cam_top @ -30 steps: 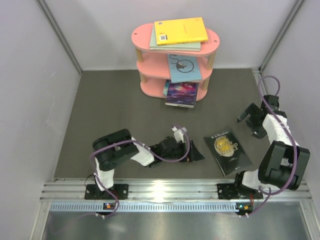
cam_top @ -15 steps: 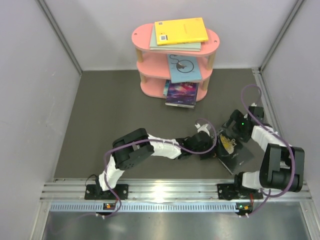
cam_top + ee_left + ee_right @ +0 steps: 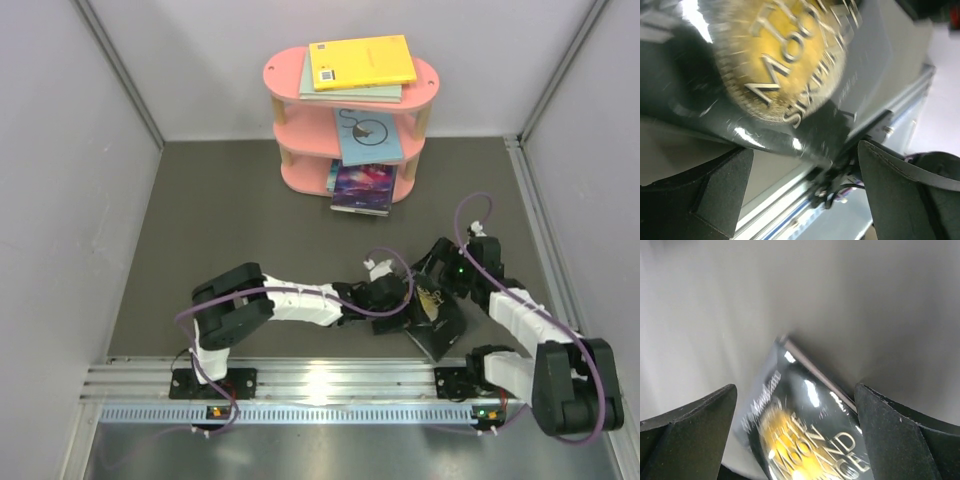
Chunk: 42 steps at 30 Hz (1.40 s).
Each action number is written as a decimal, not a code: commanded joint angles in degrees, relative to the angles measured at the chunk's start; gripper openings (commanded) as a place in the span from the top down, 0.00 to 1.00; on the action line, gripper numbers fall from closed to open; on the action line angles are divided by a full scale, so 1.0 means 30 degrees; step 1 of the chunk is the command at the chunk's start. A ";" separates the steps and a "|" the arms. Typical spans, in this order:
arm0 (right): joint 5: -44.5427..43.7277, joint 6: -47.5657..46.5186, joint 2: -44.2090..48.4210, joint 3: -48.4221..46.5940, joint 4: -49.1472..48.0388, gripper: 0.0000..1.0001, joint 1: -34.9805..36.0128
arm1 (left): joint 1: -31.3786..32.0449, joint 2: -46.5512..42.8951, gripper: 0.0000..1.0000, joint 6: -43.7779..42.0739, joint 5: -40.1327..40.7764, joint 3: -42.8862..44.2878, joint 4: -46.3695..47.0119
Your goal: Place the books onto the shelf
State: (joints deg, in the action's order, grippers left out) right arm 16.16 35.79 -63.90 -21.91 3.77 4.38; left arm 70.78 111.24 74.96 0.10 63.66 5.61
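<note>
Black book (image 3: 440,320): tilted up on one edge on tabletop (image 3: 240,220), between left gripper (image 3: 402,308) and right gripper (image 3: 443,283); both spread wide, neither pinching it. Shelf (image 3: 285,75): well beyond both, carrying other books (image 3: 362,60).

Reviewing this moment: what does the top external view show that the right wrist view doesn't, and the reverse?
Only the top view: the pink shelf with a yellow book on its top board, and the left gripper beside the black book. Only the right wrist view: the cover's lettering close up, partly legible. Both: the black book with its gold emblem, and the right gripper, open, at it.
</note>
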 commanded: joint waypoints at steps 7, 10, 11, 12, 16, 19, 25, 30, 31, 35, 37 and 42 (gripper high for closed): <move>0.5596 0.4326 0.0675 0.2117 0.6394 0.00 0.3049 | -0.3935 -0.0663 0.08 -0.2574 0.6296 -0.4339 -0.3688; 0.5570 0.5120 0.0295 0.2002 0.5103 0.00 0.3986 | -0.4755 -0.1336 0.08 -0.2953 0.5974 -0.5718 -0.2838; 0.5134 0.4801 0.0120 0.1827 0.5101 0.00 0.4191 | -0.5076 -0.1715 0.08 -0.3100 0.5799 -0.5953 -0.2604; 0.4869 0.4624 -0.0259 0.1535 0.5391 0.00 0.4194 | -0.5137 -0.1893 0.08 -0.3275 0.5797 -0.6159 -0.2659; 0.3989 0.4242 -0.0614 0.1561 0.5278 0.00 0.4194 | -0.4788 -0.2743 0.08 -0.4095 0.5593 -0.6628 -0.2865; 0.3695 0.4271 -0.0585 0.1854 0.5189 0.00 0.4165 | -0.4320 -0.3064 0.08 -0.4797 0.5183 -0.7068 -0.2982; 0.2729 0.4710 0.0585 0.2557 0.5335 0.00 0.4194 | -0.4024 -0.5081 0.08 -0.5386 0.2347 -0.9058 -0.2693; 0.2435 0.4711 0.0588 0.2558 0.5247 0.00 0.4194 | -0.3936 -0.7545 0.08 -0.5530 0.1634 -1.0466 -0.3008; 0.2435 0.4623 0.0558 0.2558 0.5276 0.00 0.4194 | -0.3965 -0.8274 0.07 -0.5707 0.2304 -1.0554 -0.3678; 0.2376 0.4068 0.0616 0.2645 0.5628 0.00 0.4194 | -0.4666 -0.8692 0.06 -0.7287 0.2109 -1.1022 -0.4125; 0.2376 0.3978 0.0645 0.2792 0.5715 0.00 0.4193 | -0.5455 -0.8284 0.06 -0.8342 0.1406 -1.1111 -0.4067; 0.2259 0.4183 0.0325 0.2763 0.5337 0.00 0.4223 | -0.6075 -0.6995 0.04 -1.1121 -0.1346 -1.0294 -0.2985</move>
State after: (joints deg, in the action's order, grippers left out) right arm 32.01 51.90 -60.40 -17.30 11.84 16.12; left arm 53.47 84.60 50.24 1.34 34.79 6.59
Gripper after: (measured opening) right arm 0.994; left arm 0.952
